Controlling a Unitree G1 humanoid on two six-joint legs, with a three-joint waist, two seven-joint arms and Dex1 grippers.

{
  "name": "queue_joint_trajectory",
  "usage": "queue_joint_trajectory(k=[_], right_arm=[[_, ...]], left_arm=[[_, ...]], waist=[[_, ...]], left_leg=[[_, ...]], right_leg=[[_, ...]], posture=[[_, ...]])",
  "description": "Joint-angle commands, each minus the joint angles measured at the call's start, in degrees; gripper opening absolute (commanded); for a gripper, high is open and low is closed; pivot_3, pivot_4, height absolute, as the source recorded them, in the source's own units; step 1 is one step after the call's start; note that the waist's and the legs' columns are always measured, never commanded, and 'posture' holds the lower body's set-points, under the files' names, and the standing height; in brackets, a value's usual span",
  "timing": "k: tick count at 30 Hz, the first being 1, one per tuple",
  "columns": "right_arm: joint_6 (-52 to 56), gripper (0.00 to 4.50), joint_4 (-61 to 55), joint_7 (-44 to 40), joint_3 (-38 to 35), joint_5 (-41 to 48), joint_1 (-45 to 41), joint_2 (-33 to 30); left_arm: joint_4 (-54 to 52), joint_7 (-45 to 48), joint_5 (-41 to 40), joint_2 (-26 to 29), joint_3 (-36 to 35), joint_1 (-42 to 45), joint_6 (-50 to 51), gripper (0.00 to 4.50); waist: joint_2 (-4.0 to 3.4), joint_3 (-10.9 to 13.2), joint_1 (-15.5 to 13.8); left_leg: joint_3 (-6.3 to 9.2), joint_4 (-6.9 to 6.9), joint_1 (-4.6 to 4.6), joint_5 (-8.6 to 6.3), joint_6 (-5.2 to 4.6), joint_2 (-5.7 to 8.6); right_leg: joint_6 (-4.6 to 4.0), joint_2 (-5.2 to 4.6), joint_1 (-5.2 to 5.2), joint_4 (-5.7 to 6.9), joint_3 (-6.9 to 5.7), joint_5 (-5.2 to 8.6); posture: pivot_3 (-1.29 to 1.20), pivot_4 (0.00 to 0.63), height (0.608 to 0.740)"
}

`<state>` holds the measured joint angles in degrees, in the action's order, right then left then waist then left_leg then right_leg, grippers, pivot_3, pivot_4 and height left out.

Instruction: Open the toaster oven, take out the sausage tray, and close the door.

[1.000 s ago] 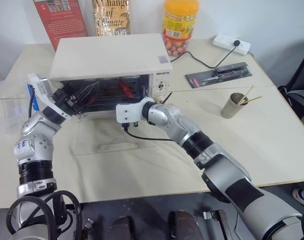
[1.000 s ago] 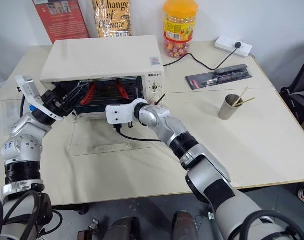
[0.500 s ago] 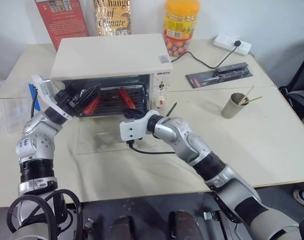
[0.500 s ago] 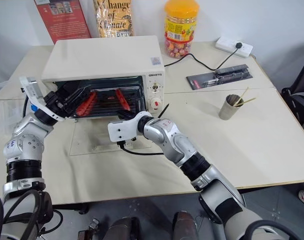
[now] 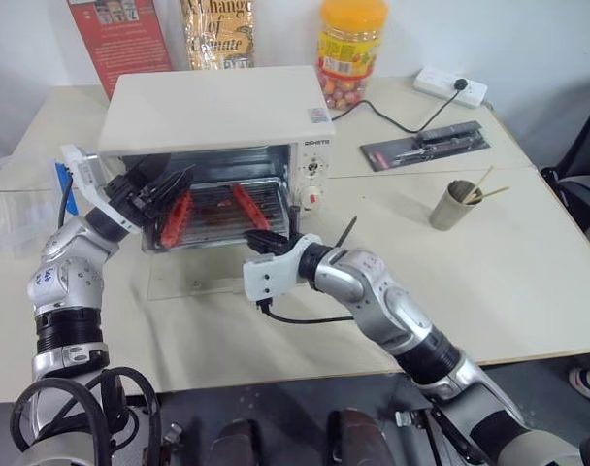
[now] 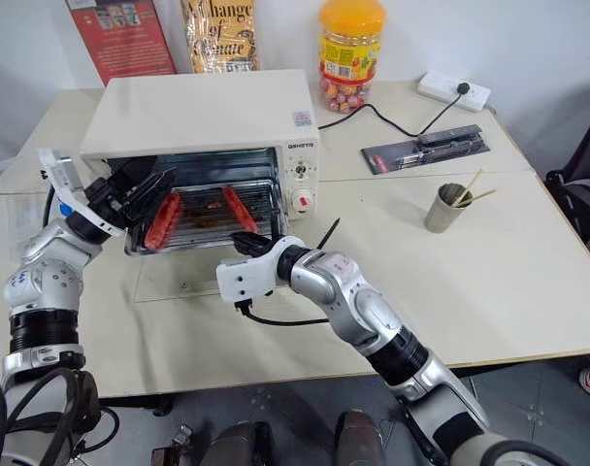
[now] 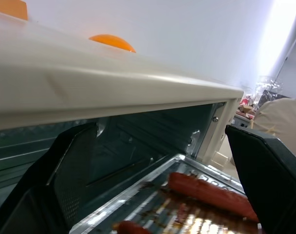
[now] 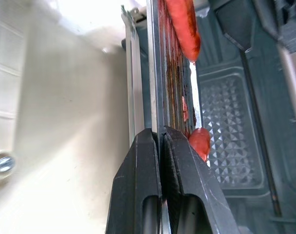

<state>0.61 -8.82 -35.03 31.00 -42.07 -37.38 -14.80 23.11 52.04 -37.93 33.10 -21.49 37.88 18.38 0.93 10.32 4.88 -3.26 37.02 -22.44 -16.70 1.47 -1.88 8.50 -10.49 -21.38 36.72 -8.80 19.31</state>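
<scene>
Head pair looks down; wrist cams close on toaster oven [image 5: 217, 116].

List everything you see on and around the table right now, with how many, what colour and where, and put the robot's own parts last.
toaster oven: one, cream-white, back left of table, door folded down flat.
sausage tray: one, silver, partly drawn out of the oven mouth.
sausages: two, red, on the tray.
candy jar: one, orange-lidded, behind the oven.
books: two, one red, one gold, against the wall.
power strip: one, white, back right.
tool pack: one, black, right of the oven.
cup: one, tan, holding sticks, right side.
left gripper: black, open, at the oven's left edge.
right gripper: black, shut on the tray's front rim.
</scene>
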Motion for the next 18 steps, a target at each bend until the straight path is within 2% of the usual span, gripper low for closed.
queue_joint_trajectory(k=[1, 10, 18], right_arm=[[-1.0, 0.00, -5.7, -0.3, -2.0, 1.1, 1.3, -1.3], [-4.2, 0.00, -10.5, -1.6, -3.0, 3.4, 5.5, -6.2], [-9.9, 0.00, -10.3, -0.1, -5.7, 6.2, 6.0, -9.6]], left_arm=[[-3.3, -0.4, -1.2, 2.9, -3.4, -1.9, 1.0, 4.50], [-12.7, -2.9, -5.9, 5.9, -7.6, -9.1, 8.5, 4.50], [-23.6, -15.6, -17.4, 9.7, -16.3, -17.8, 29.3, 4.50]], waist=[[0.00, 0.0, 0.1], [0.02, 0.0, -0.8], [0.05, 0.0, -1.8]], left_leg=[[-0.01, 0.00, 0.01, 0.00, 0.00, 0.00], [-0.04, 0.09, 0.02, 0.00, 0.00, -0.01], [-0.12, 0.09, 0.02, 0.00, -0.01, -0.01]], right_leg=[[0.00, 0.00, 0.00, 0.00, 0.00, 0.00], [0.00, -0.01, 0.04, -0.05, 0.08, 0.00], [0.00, -0.01, 0.05, -0.20, 0.21, 0.00]], posture=[[0.00, 0.150, 0.740], [0.00, 0.150, 0.740], [0.00, 0.150, 0.740]])
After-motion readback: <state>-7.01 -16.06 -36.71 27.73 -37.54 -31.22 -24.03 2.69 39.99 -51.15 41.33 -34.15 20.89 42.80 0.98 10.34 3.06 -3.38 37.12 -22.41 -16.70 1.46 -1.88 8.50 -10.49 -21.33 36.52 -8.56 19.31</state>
